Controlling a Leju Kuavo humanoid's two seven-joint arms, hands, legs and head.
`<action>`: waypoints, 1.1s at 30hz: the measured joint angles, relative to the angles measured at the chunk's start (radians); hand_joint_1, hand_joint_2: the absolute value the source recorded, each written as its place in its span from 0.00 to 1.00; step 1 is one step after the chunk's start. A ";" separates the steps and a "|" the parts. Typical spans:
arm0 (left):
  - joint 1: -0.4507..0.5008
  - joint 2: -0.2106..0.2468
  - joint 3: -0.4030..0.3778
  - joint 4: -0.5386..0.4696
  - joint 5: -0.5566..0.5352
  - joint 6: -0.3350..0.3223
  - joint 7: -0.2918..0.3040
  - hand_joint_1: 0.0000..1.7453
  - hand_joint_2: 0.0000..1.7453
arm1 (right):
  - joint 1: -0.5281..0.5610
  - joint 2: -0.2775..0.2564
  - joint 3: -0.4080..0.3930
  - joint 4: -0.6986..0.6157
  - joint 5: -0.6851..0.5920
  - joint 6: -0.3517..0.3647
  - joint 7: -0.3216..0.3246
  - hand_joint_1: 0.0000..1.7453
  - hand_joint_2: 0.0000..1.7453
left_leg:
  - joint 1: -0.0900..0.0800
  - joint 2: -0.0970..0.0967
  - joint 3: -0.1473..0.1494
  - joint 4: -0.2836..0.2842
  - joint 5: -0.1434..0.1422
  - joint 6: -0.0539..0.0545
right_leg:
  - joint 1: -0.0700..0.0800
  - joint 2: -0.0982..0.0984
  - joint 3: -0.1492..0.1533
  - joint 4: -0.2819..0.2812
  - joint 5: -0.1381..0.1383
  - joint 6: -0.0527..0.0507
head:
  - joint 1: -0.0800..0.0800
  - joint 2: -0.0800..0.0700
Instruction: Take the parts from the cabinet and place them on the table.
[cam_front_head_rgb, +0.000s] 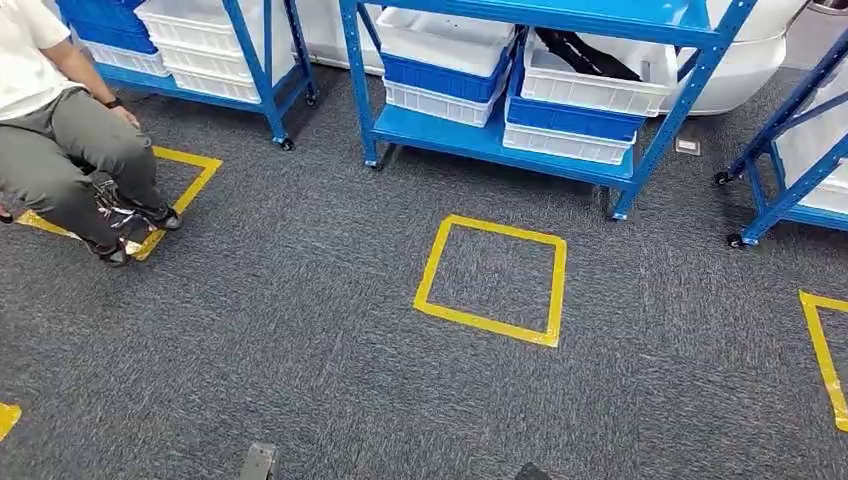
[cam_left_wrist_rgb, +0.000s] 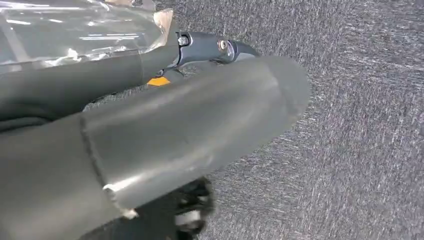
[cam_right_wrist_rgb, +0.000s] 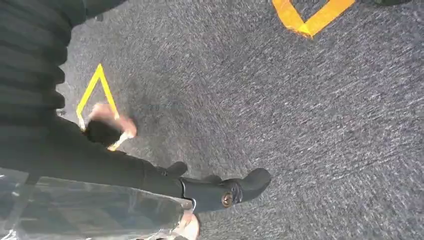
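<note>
Seated person (cam_front_head_rgb: 60, 150): at the left of the head view, on the grey speckled carpet (cam_front_head_rgb: 300, 380), well apart from the racks.
Blue steel shelving rack (cam_front_head_rgb: 480, 135): ahead of us at the centre, its lower shelves stacked with white and blue plastic bins (cam_front_head_rgb: 590, 85).
Yellow tape square on the floor (cam_front_head_rgb: 490, 280): just in front of that rack, with nothing inside it.
Left hand (cam_left_wrist_rgb: 150, 130): its wrist view shows a thick grey thumb across the foreground and a dark finger (cam_left_wrist_rgb: 210, 47) stretched out beyond it. A clear crinkled plastic cover is wrapped on the hand itself. The fingers clasp nothing.
Right hand (cam_right_wrist_rgb: 150, 175): one dark finger (cam_right_wrist_rgb: 235, 190) reaches out over the carpet. More clear plastic wrapping (cam_right_wrist_rgb: 90, 210) sits right beside the fingers. Here too nothing is gripped.
Task's thing: we judge the plastic to be the hands' own wrapping, with no part at the hands.
Step in hand: likely waiting, with the arms low over open floor.
Next move: we need to take the parts from the cabinet.
Views compared: the head view gives the racks and floor marks, and the wrist views give the plastic and fingers.
</note>
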 joint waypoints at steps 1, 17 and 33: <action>0.000 0.000 0.000 0.000 0.000 0.001 -0.002 0.00 0.00 | 0.001 0.001 -0.001 0.000 -0.004 0.003 0.000 0.00 1.00 | 0.004 0.002 0.004 -0.051 0.051 -0.004 | -0.003 0.002 0.013 0.000 -0.010 0.005 | 0.000 0.000; 0.001 -0.002 0.000 0.001 -0.006 0.007 -0.005 0.00 0.00 | 0.002 0.000 -0.046 0.000 -0.036 0.031 -0.002 0.00 0.00 | -0.027 -0.002 0.043 -0.228 0.195 0.043 | 0.000 0.000 0.059 -0.032 -0.053 0.054 | 0.002 0.000; 0.000 -0.006 0.000 0.000 -0.007 0.010 -0.003 0.00 0.00 | -0.003 -0.006 -0.050 0.001 -0.021 0.045 0.001 0.00 0.00 | -0.037 0.038 0.067 -0.245 0.193 0.076 | 0.008 -0.053 -0.009 0.005 -0.024 0.064 | 0.005 0.000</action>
